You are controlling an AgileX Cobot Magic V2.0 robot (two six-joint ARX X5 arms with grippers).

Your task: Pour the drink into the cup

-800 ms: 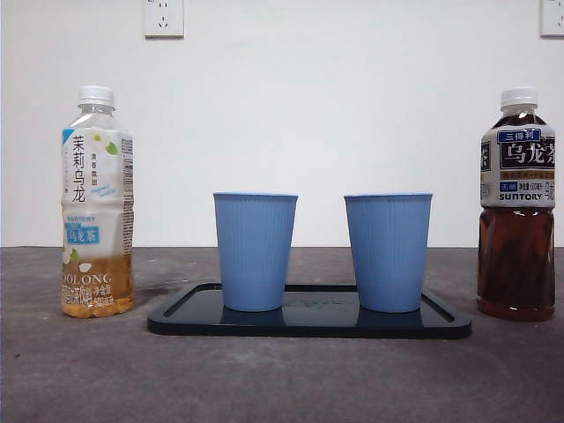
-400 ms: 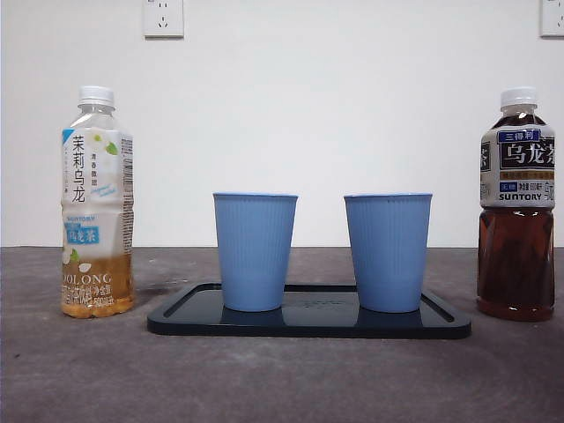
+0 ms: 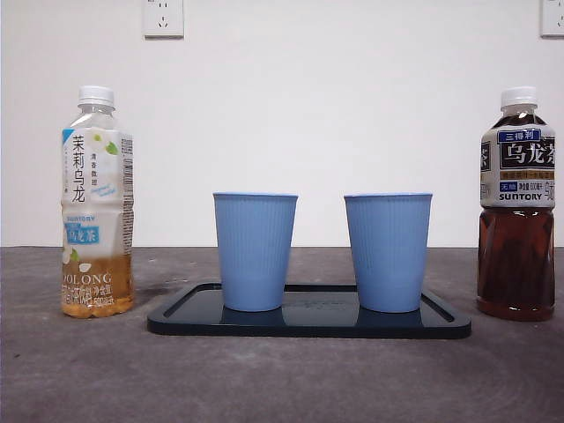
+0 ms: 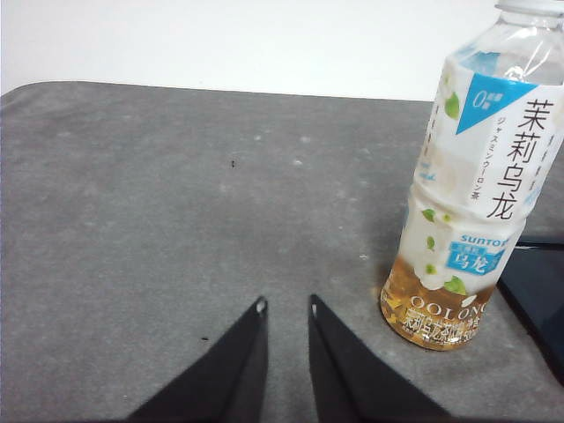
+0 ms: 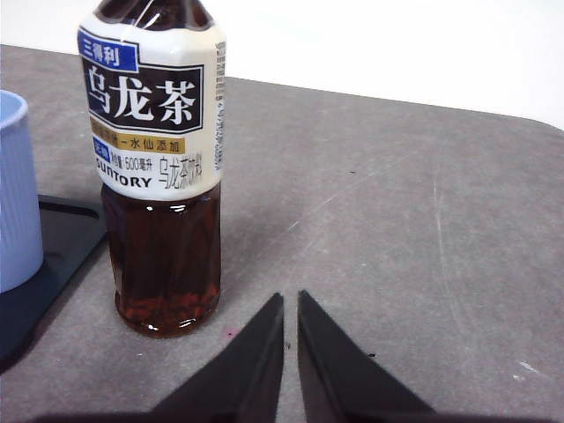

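Two ribbed blue cups stand upright on a dark tray (image 3: 308,324) in the middle of the grey table (image 3: 282,379), the left cup (image 3: 255,251) and the right cup (image 3: 388,252) apart from each other. Just to the left of the tray stands a pale tea bottle (image 3: 95,203) with a white cap, its white label reading "SUNTORY" and "OOLONG" among Chinese characters, with only a shallow layer of golden tea at the bottom. Just to the right stands a dark tea bottle (image 3: 517,204), also white-capped, filled high with brown tea; its black-and-white label shows "SUNTORY" and, in the right wrist view, "500". The left gripper (image 4: 286,306) sits low over bare table beside the pale bottle, its jaws nearly together and holding nothing. The right gripper (image 5: 291,298) hovers beside the dark bottle, its jaws almost touching, also with nothing between them. Two wall sockets (image 3: 164,18) show on the white wall behind.
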